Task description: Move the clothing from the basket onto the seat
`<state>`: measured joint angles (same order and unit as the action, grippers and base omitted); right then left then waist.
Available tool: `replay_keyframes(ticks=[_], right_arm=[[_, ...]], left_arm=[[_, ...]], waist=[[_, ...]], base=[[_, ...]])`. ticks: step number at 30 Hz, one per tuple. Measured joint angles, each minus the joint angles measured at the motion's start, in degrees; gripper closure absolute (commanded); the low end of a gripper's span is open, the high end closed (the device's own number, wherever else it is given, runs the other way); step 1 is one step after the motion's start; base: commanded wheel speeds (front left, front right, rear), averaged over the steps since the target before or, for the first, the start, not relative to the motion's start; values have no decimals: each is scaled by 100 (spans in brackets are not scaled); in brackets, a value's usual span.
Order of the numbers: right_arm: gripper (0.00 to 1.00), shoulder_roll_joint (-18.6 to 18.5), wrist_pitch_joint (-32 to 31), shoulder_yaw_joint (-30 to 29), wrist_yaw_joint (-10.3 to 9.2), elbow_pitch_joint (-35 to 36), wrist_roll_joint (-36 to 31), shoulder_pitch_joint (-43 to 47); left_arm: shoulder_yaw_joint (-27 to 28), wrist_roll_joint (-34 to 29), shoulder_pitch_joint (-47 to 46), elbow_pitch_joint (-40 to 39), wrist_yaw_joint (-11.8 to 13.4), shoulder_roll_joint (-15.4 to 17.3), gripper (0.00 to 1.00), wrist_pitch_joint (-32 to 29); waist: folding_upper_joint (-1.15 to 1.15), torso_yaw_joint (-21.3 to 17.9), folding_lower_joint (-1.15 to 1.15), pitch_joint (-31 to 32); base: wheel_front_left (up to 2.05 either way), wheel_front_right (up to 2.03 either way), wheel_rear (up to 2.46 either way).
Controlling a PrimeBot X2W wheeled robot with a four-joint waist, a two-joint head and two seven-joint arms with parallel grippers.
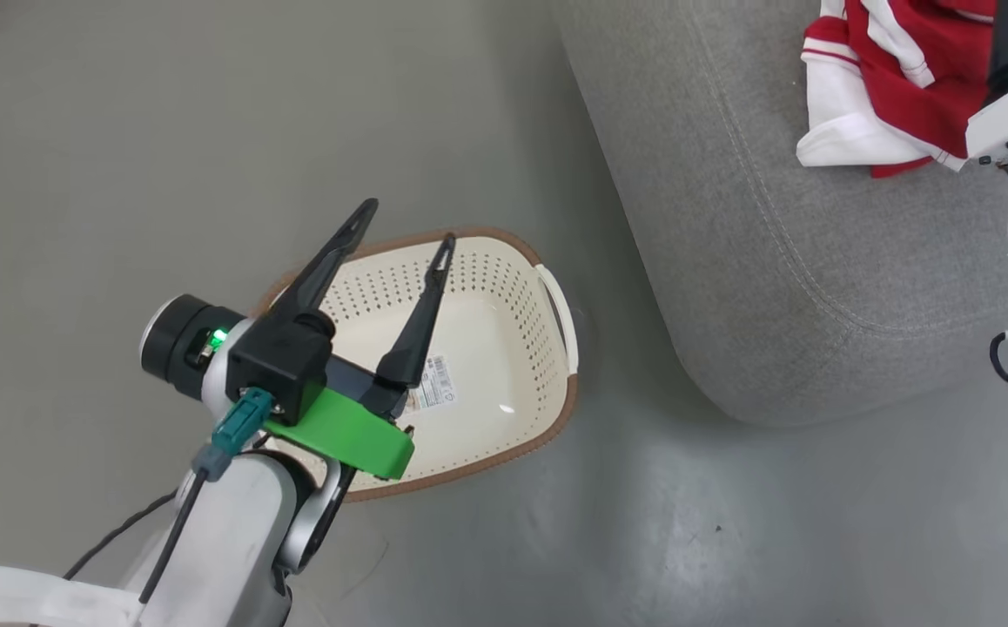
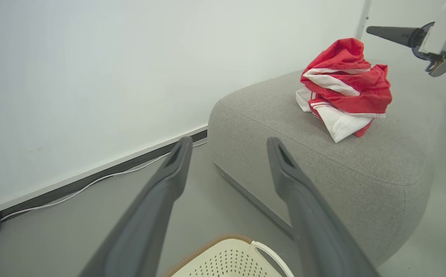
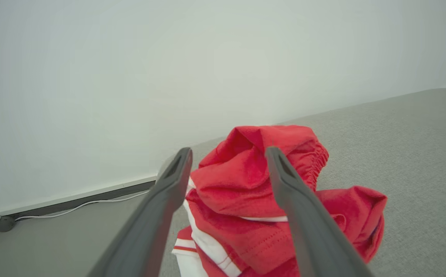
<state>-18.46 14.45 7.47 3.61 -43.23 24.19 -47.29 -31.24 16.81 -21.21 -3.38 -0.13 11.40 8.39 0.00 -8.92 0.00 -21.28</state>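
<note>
Red white-trimmed clothing [image 2: 346,84] lies bunched on the grey seat [image 2: 323,161], showing no clear long axis. Left hand [image 1: 410,221] over the basket [image 1: 504,348] and right hand [image 3: 228,151] over the clothing are both spread, released.

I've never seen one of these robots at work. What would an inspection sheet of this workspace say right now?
Surface: smooth grey floor; large grey seat standing on it.
Job's things: clothing heaped on the seat; basket on the floor beside the seat, with no clothing seen in it and a paper label on its bottom.
Clutter: nothing seen.
Grippers: left gripper open, above the basket; right gripper open, fingers either side of the heap's top.
Cables: white cable along the wall's foot; black cable running to the left gripper.
Surroundings: plain white wall.
</note>
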Motion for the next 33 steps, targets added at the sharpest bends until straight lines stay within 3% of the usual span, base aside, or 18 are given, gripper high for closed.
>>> replay_keyframes(ticks=[11, 24, 33], right_arm=[[0, 413, 14, 257, 59, 996, -361, 879], [0, 760, 14, 586, 88, 1629, -570, 2090], [0, 860, 14, 745, -20, 1830, -662, 2772]], left_arm=[[549, 257, 513, 354, 495, -115, 0, 233], [1021, 349, 1123, 686, 623, -152, 0, 303], [1285, 342, 1442, 760, 650, -142, 0, 330]], waist=[[0, 257, 0, 579], [0, 578, 0, 1292], [0, 805, 0, 1662]], base=[[0, 0, 0], [0, 0, 0], [0, 0, 0]])
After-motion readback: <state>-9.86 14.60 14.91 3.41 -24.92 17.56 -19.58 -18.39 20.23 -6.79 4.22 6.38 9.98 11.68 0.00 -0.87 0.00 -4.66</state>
